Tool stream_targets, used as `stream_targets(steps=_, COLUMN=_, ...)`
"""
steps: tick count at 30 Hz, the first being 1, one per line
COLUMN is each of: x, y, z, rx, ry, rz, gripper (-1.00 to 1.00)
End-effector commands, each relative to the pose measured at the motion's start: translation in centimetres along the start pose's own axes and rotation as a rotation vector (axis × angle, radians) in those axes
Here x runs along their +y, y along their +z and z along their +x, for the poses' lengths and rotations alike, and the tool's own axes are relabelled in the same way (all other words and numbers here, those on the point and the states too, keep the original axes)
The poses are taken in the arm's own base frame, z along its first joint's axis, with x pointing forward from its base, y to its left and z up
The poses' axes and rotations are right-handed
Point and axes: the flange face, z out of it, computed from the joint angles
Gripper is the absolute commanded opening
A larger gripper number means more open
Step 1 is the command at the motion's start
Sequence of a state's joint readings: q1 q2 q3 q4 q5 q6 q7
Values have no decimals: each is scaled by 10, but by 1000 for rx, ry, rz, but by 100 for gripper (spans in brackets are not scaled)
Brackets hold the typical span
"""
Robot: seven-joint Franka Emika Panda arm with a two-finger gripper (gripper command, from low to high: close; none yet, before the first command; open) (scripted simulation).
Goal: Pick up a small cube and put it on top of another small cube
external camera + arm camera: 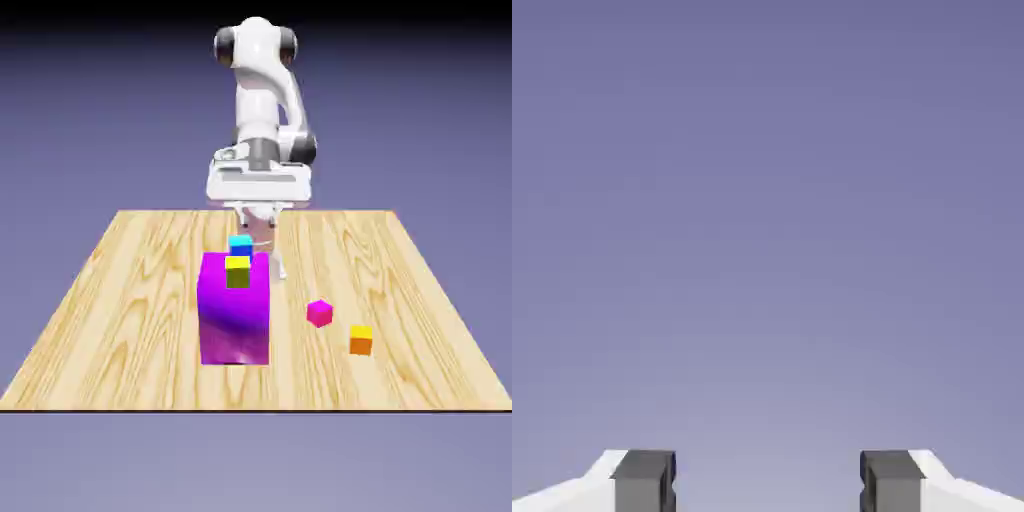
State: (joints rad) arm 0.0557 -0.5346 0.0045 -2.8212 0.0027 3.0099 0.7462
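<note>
The gripper is spread wide with nothing between its fingers, and the hand view shows only plain backdrop, so it is not yet aimed at anything on the table. The small pink cube sits alone on the wood at the exterior view's right of the big purple block, with the orange-and-yellow cube near it. To start well, I judge the hand should point down, clear the block, and centre over the pink cube before lowering.
</note>
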Motion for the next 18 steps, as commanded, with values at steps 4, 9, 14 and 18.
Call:
stream_targets(steps=4, x=-6, y=49, z=-83, rx=-236, ry=-108, rz=-104, gripper=0)
stream_targets(steps=9, x=9, y=85, z=-193, rx=-496, ry=-272, rz=-268, gripper=0)
stream_targets(steps=14, x=49, y=94, z=-295, rx=-708, ry=-463, rz=-468, gripper=0)
stream_targets(steps=18, x=63, y=106, z=-314, rx=-731, ry=-489, rz=-496, gripper=0)
